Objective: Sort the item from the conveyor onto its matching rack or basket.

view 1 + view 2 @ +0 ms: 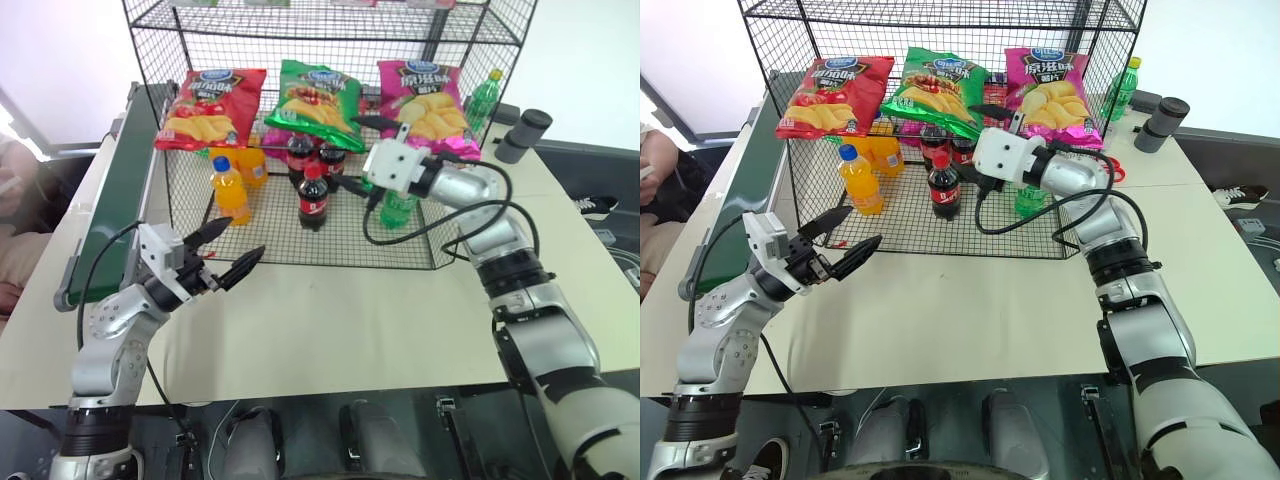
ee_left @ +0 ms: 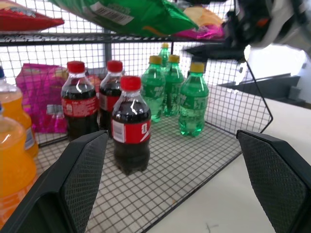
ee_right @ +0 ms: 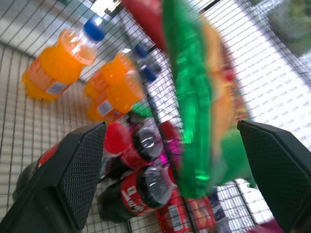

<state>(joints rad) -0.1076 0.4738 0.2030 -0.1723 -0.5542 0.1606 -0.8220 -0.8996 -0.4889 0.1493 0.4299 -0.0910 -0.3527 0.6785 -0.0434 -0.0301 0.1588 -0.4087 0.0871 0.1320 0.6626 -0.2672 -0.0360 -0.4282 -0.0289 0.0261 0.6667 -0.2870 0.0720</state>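
Note:
The item, a glossy green crisp bag (image 1: 315, 100), lies on a middle tier of the black wire rack (image 1: 330, 22), between a red bag and a pink bag. Its front edge hangs a little over the tier. My right gripper (image 1: 358, 152) stands open just right of the bag's front corner; in the right wrist view the bag (image 3: 199, 111) hangs between the spread fingers, touching neither. My left gripper (image 1: 240, 240) is open and empty, well above the table in front of the rack. The dark-green conveyor (image 1: 115, 200) runs along the left side with nothing on it.
A red crisp bag (image 1: 210, 105) and a pink one (image 1: 425, 100) flank the green bag. On the rack's bottom tier stand orange bottles (image 1: 230, 190), cola bottles (image 1: 313, 195) and green bottles (image 2: 193, 104). A black cylinder (image 1: 525, 133) sits at the back right. A person (image 1: 15, 230) is at the left edge.

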